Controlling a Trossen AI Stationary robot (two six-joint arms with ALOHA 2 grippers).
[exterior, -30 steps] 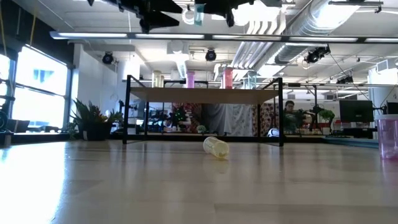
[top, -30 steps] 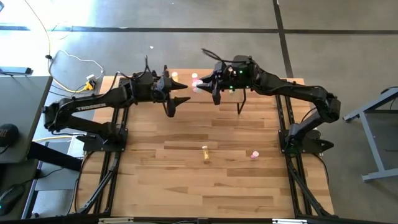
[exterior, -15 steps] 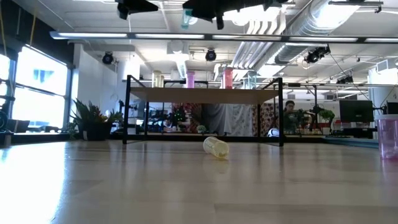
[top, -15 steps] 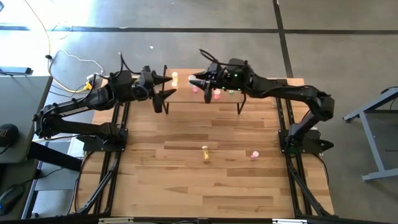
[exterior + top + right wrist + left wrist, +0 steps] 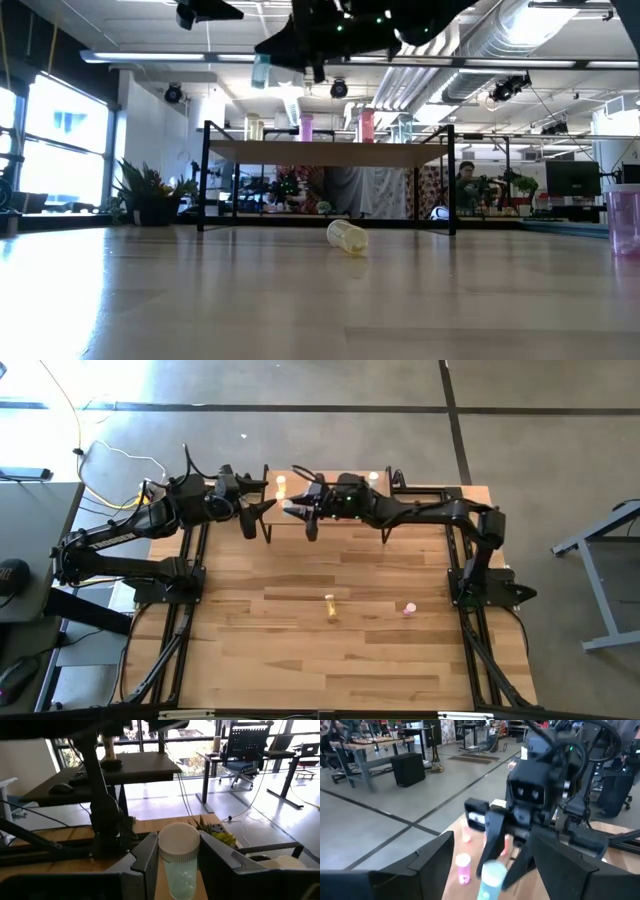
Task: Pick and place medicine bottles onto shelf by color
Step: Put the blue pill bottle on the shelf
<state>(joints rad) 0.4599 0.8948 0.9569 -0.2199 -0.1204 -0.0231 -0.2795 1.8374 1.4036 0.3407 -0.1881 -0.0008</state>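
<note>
Lying on its side on the near tabletop, a yellow bottle (image 5: 347,237) shows clearly only in the low view; the right wrist view reveals the pale-green bottle (image 5: 179,861), white-capped, clamped between the right gripper (image 5: 296,511) fingers above the shelf (image 5: 395,490). Farther left, the left gripper (image 5: 258,508) hangs spread, holding nothing.
</note>
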